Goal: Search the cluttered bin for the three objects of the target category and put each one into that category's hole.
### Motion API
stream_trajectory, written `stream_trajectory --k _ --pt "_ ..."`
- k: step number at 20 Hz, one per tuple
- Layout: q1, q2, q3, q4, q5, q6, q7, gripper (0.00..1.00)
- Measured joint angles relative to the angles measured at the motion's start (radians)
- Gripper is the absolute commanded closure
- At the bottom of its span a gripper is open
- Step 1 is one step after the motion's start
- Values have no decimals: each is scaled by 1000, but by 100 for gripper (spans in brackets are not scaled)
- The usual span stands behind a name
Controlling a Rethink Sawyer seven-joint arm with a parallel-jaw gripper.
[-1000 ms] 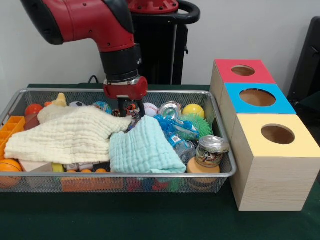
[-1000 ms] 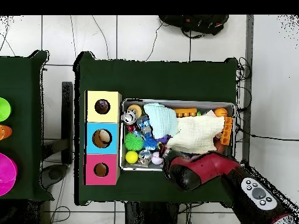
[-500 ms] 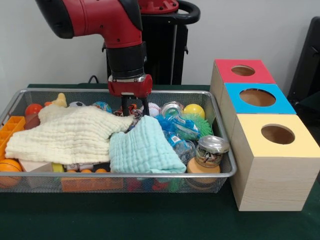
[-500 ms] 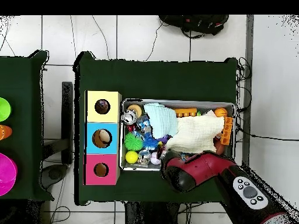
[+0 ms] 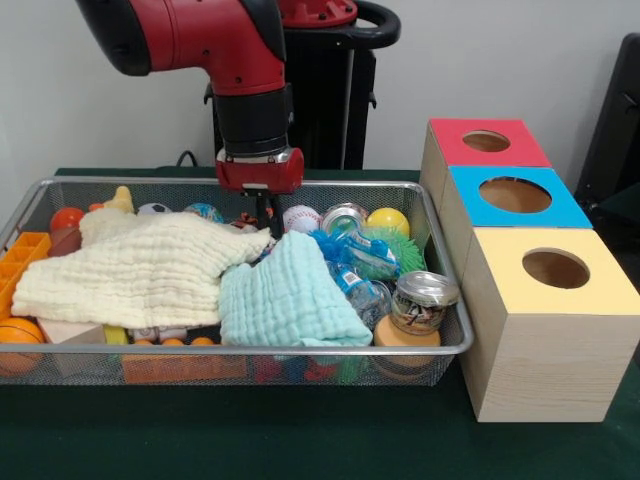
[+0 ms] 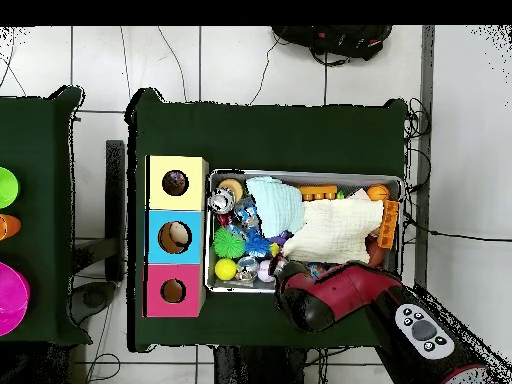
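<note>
Landmark: wire mesh bin (image 5: 440, 345) on the green tabletop (image 5: 300, 440); all places below are given against it.
Arm: the red and black arm (image 5: 235, 60) comes down over the bin's far rim, a little right of the rim's middle in the front view.
Gripper: the gripper (image 5: 262, 212) hangs just inside the far rim, its tips low among the clutter beside the baseball; the fingers look drawn together, with nothing clearly seen between them.
Baseball: a white baseball (image 5: 300, 218) with red stitching lies at the bin's far wall, just right of the gripper.
Yellow ball: a yellow ball (image 5: 386, 221) sits in the bin's far right corner, next to a shiny metal can (image 5: 341, 217).
Green spiky ball: the green spiky ball (image 5: 392, 250) lies just in front of the yellow ball, against the bin's right wall.
Cloths: a cream cloth (image 5: 130, 270) covers the bin's left half; a pale teal cloth (image 5: 285, 295) lies over the middle, at the near rim.
Jar: a glass jar (image 5: 423, 301) with a metal lid rests in the bin's near right corner.
Orange things: an orange ball (image 5: 18, 335) at the near left corner, an orange block (image 5: 20, 255) along the left wall.
Boxes: three wooden boxes stand outside the bin's right wall, each with a round hole on top: yellow-topped box (image 5: 555, 320) nearest, blue-topped box (image 5: 515, 205) in the middle, red-topped box (image 5: 485, 145) farthest.
</note>
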Motion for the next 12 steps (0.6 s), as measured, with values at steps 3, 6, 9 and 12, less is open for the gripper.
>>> stream_trajectory --k 3,6,9,12 --pt "0 0 -5 0 0 -1 0 100" --pt "0 0 -6 0 0 -1 0 100" --pt "0 0 -6 0 0 -1 0 100" --pt "-1 -1 -6 0 1 -1 0 100"
